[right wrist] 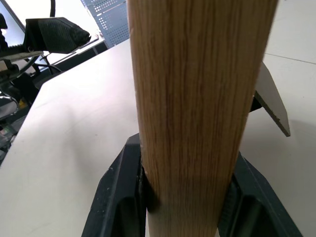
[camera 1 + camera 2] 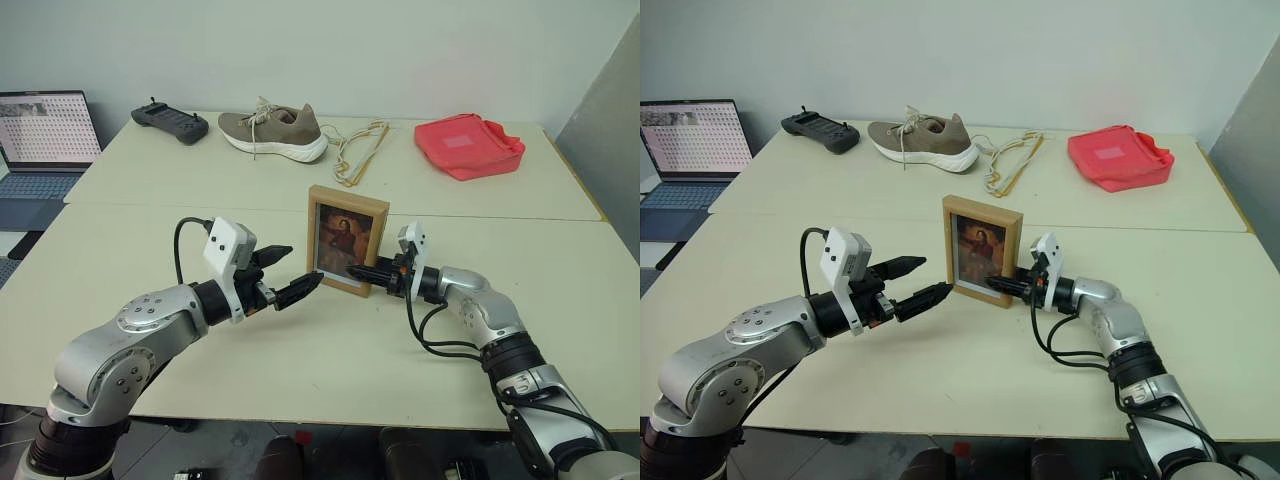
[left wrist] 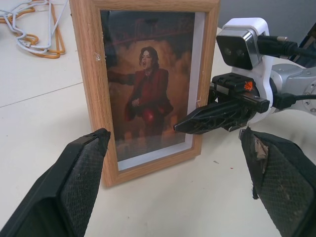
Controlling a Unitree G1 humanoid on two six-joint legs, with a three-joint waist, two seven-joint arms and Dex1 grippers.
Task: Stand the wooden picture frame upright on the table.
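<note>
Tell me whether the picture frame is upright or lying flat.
Upright: the wooden picture frame stands on its bottom edge on the table, its side pinched by the right gripper.

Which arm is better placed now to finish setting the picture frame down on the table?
The right. The right gripper is shut on the wooden picture frame at its side edge, holding it upright on the table. The left gripper is open, beside the frame and apart from it.

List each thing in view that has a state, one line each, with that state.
wooden picture frame: upright on the table, stand folded out behind
right gripper: shut on the wooden picture frame's side edge
left gripper: open, apart from the frame
laptop: open, screen lit
shoe: upright on its sole, laces loose
</note>
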